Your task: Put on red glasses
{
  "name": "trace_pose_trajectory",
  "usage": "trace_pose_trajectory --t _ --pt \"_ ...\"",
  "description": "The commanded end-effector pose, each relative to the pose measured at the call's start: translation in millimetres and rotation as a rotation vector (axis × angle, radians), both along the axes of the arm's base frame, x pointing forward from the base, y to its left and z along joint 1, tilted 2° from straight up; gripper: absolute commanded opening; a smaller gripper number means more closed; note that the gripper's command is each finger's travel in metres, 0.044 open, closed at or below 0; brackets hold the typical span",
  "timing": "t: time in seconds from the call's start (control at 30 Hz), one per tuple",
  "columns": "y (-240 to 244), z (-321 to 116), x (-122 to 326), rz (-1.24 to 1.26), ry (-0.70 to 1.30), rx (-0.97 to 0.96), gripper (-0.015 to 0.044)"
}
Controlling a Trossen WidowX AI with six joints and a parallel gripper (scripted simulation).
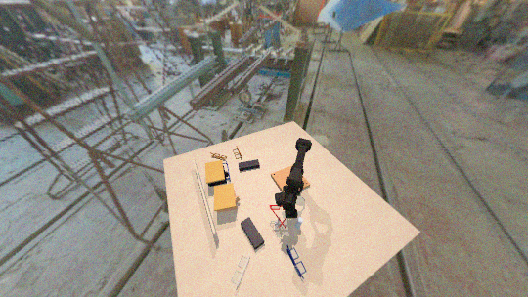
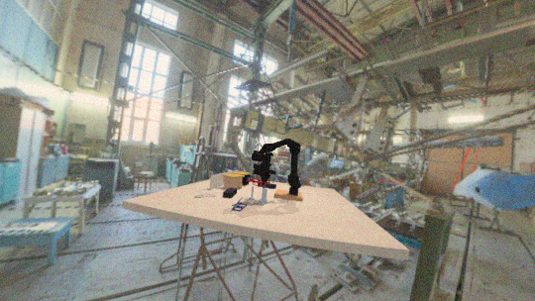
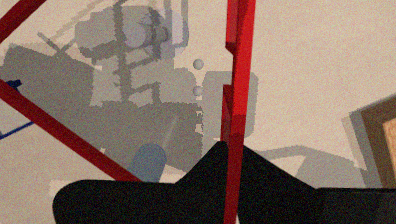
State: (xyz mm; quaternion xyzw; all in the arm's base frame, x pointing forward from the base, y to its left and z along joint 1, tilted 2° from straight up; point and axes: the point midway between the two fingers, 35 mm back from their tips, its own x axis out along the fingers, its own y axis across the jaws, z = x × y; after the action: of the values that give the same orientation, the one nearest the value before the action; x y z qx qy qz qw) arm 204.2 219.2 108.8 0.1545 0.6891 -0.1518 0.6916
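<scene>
gripper [image 1: 291, 215] [image 2: 261, 185] [image 3: 227, 150]: clenched on red glasses [image 1: 277, 215] [image 2: 254, 183] [image 3: 242, 65], held above the worktop [image 1: 342, 234] [image 2: 317, 223] [image 3: 320, 30]. likely fault: a swinging temple, if carried too low, could knock a head; green tag not discernible.

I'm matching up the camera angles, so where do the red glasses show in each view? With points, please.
Top: the red glasses [image 1: 280, 220] [image 2: 255, 182] [image 3: 243, 60] are below centre, beside the gripper [image 1: 291, 215].
Exterior: centre, low, under the arm's wrist.
Wrist: large, across the left side and down the middle.
Shared landmark: the blue glasses [image 1: 295, 262] [image 2: 239, 205] [image 3: 17, 129], partly cut off in the wrist view.
</scene>
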Motion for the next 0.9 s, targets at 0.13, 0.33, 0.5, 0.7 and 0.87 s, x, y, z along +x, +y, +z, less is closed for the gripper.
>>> trace_pose_trajectory --t 0.13,0.33,0.5,0.7,0.87 --pt "-1.8 -37.2 -2.9 0.005 0.015 -0.01 0.0" --pt "-2.3 -43.4 -3.4 0.005 0.015 -0.01 0.0" --pt "-2.9 -43.3 -6.8 0.005 0.015 -0.01 0.0" --pt "-4.0 -43.4 -12.9 0.005 0.016 -0.01 0.0" --pt "-4.3 -43.3 -14.6 0.005 0.016 -0.01 0.0"
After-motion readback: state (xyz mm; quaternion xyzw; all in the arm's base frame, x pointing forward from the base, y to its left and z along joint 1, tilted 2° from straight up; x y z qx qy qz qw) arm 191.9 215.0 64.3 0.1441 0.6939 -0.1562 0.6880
